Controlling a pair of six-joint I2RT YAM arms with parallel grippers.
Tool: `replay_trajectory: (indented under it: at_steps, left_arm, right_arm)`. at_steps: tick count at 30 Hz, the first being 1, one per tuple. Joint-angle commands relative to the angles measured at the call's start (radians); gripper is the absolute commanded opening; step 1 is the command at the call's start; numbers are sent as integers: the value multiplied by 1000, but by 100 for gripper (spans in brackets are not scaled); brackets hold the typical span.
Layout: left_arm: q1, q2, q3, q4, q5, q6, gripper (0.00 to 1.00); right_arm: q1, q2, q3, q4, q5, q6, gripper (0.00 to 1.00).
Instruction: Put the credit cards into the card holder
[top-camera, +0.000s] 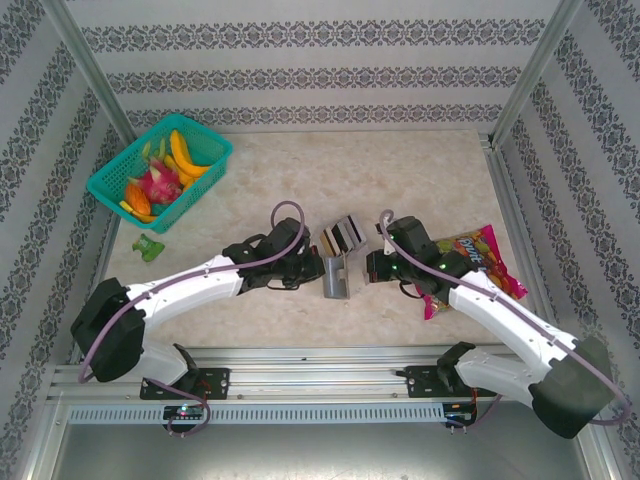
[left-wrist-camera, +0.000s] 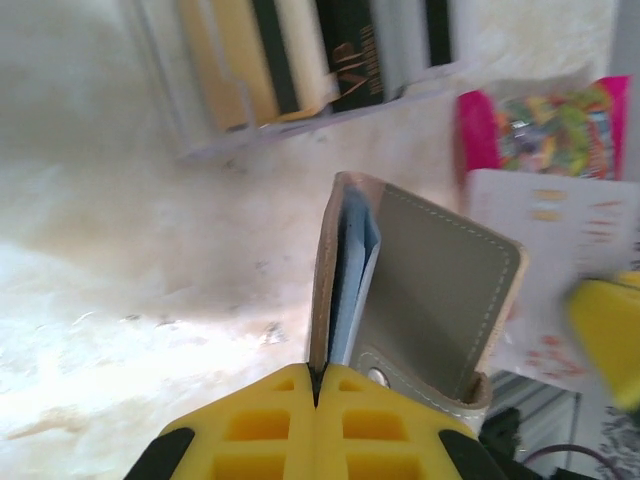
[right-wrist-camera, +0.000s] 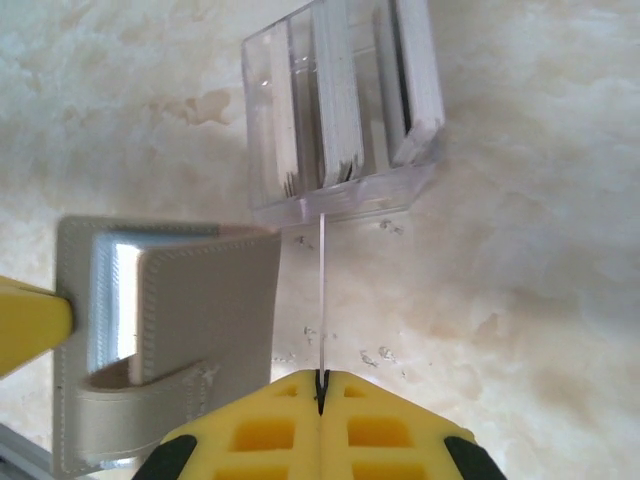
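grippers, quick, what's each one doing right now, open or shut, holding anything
left gripper: closed on the edge of the card holder.
right gripper: closed on one thin credit card, seen edge-on.

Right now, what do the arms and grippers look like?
Left arm and right arm: white links, black joints, black bases on an aluminium rail. A grey-lilac cable loops off each wrist and runs along the link. Left gripper and right gripper: yellow fingers with square grid recesses, black at the base.
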Motion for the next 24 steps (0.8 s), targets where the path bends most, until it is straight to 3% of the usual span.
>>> replay_trajectory:
  at_steps: [1,4,7,15,24]
  left_arm:
    - [-13,47,-2,-95,2,17,0]
    - [-38,84,58,-177,-52,7,0]
    - [-55,112,74,-148,-35,-15,0]
    - [-59,66,-11,-7,-34,-106,0]
    - [-58,22,-71,81,-21,-143,0]
  right_arm:
    - [-3,-97,-38,-15,78,82,0]
    - [-1,-161,-64,65,6,121,0]
    - [51,-144,-56,122,-45,165,0]
    - [262,-32,-69,243,113,289,0]
    - [316,51,-111,317,178,387,0]
